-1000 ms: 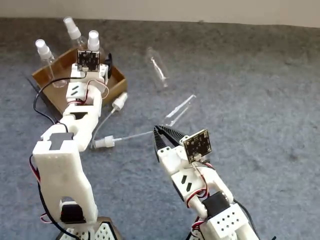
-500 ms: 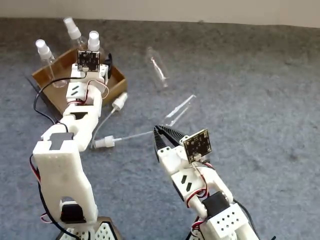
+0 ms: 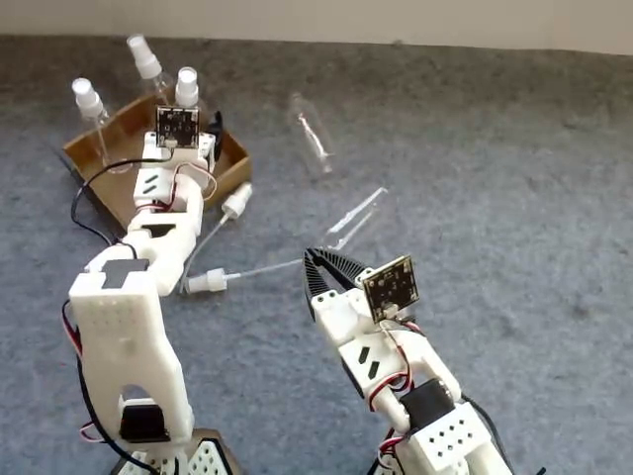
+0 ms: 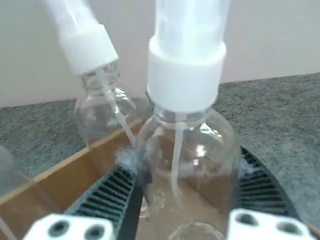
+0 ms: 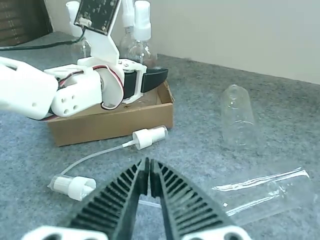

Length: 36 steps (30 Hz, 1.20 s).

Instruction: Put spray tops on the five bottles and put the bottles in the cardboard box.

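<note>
the left gripper [image 4: 187, 167] was closed on a capped bottle [image 4: 185, 140] standing in the cardboard box [image 3: 233, 170] beside 2 more capped bottles [image 3: 89, 104], so boxing bottle 3 looked nearly done and release seemed next. the right gripper [image 5: 149, 176] hung empty, jaws pressed together, over 2 loose spray tops [image 3: 208, 282] near 2 bare bottles [image 3: 310, 134]; it would need to open first.
</note>
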Motion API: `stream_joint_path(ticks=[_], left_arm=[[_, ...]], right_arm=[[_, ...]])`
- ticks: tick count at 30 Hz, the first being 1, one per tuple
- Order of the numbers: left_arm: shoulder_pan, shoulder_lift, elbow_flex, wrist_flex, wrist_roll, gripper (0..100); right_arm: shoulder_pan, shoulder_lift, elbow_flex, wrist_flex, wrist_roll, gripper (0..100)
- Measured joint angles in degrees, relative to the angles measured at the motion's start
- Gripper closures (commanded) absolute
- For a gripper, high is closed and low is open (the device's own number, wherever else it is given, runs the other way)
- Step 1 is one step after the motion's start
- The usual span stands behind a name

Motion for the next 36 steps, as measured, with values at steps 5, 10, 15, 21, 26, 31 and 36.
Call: stream_joint_path(ticks=[5, 10, 15, 21, 26, 31, 36], left_arm=[[0.0, 0.0, 0.0, -0.1, 0.1, 84], [0.0, 0.0, 0.0, -0.1, 0.1, 81], [0.0, 0.1, 0.0, 0.0, 0.0, 73], [-0.2, 0.7, 0.0, 0.1, 0.2, 73], [-0.3, 0.7, 0.0, 0.1, 0.2, 73], [-0.3, 0.7, 0.0, 0.1, 0.2, 73], [-0.3, 0.7, 0.0, 0.1, 0.1, 72]], right_arm=[[0.0, 0.0, 0.0, 0.0, 0.0, 99.4], [0.0, 0.0, 0.0, 0.0, 0.0, 99.4], [0.0, 0.0, 0.0, 0.0, 0.0, 99.4], [0.0, 0.0, 0.0, 0.0, 0.0, 99.4], [0.0, 0.0, 0.0, 0.0, 0.0, 99.4], [0.0, 0.0, 0.0, 0.0, 0.0, 99.4], [0.0, 0.0, 0.0, 0.0, 0.0, 99.4]])
